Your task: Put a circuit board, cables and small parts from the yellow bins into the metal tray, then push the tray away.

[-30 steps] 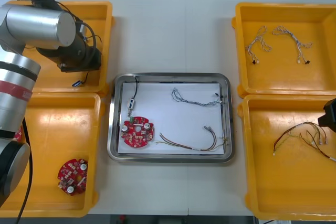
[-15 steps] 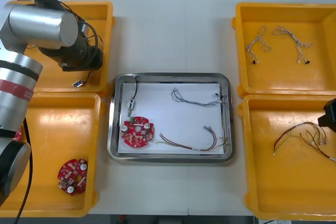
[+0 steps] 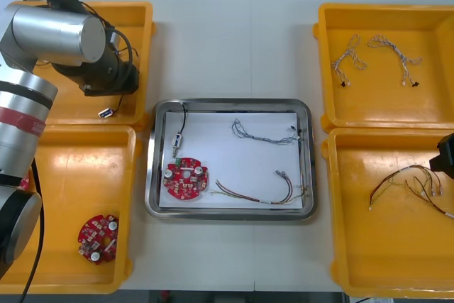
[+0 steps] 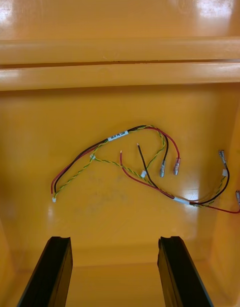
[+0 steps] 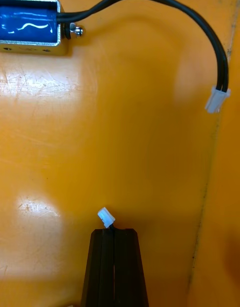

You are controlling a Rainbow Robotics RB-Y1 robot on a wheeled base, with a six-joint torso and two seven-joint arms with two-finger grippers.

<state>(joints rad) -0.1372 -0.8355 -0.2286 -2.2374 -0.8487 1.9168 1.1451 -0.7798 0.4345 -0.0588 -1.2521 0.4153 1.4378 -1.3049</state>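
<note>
The left gripper (image 5: pixel 115 232) hangs low over the glossy floor of the far yellow plastic bin (image 3: pixel 138 26) on the robot's left. Its black fingers are pressed flat together, and nipped at their very tips is a small white plastic connector (image 5: pixel 106 217). The connector pokes outward, cocked a little to one side, with a stub of dark lead running back into the seam. Beyond the tips lies a small metal part (image 5: pixel 30 21), a boxy steel frame wrapped in shiny blue film. Its long axis runs crosswise to the fingers, and it has a little round stud at one end. From that end a smooth black cable (image 5: pixel 222 72) arcs away, bends back towards the fingers and ends in a second white plug (image 5: pixel 217 99). Seen from above, that part sits beyond the gripper, towards the bin's right wall. The shiny metal tray (image 3: pixel 230 102) in the middle of the table is lined white and already holds several things. A round red circuit board (image 3: pixel 186 177) lies at its near left corner, and another boxy part on a black lead (image 3: pixel 176 141) runs lengthwise away from the board. A twisted blue and white cable (image 3: pixel 262 131) and a red and yellow cable (image 3: pixel 259 193) are both stretched across the tray's width. The right gripper (image 4: pixel 114 241) hovers over the near yellow bin on the right (image 3: pixel 397 267) with its fingers well apart and nothing between them. Below it is a loose tangle of red, yellow and black wires (image 4: pixel 145 162) with metal-tipped ends.
</note>
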